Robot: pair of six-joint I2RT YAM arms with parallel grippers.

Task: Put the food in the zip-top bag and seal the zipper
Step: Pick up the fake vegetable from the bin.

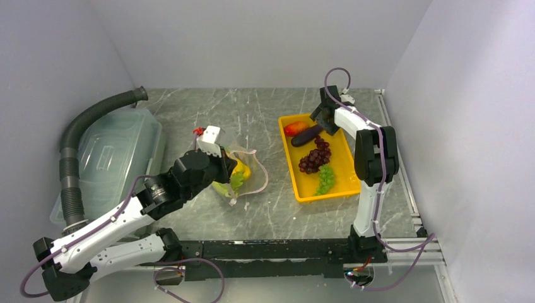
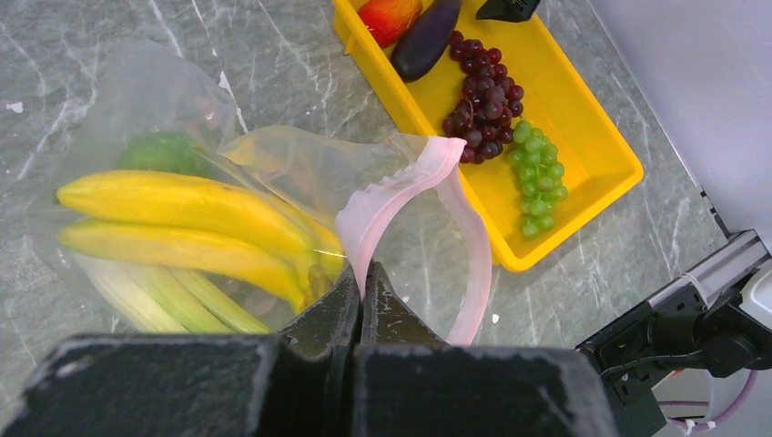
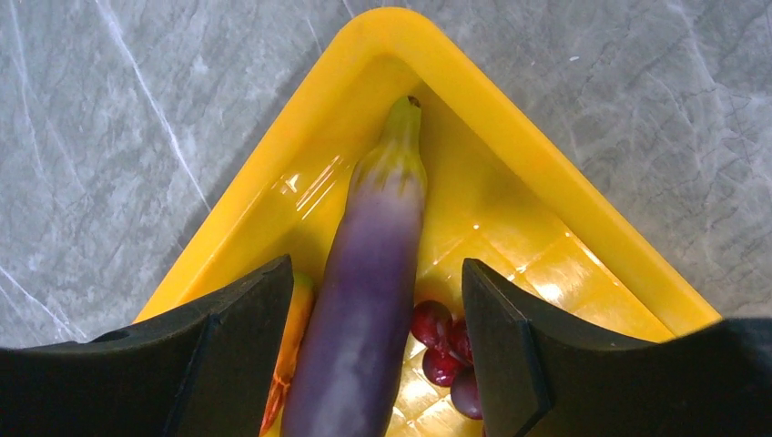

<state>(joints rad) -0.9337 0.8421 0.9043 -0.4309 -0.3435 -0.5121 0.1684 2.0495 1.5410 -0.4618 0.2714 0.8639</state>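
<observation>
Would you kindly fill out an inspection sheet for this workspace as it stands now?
Surface: grey marbled table.
Job's things: zip-top bag holds bananas, leek and green round fruit, zipper unsealed; eggplant, red-orange fruit, dark grapes and green grapes lie in the yellow tray.
Clutter: lidded bin and grey hose at left.
Grippers: left gripper shut on the zip-top bag's mouth; right gripper open, straddling the eggplant.
Cables: purple cables loop along both arms.
Surroundings: plain white walls.
</observation>
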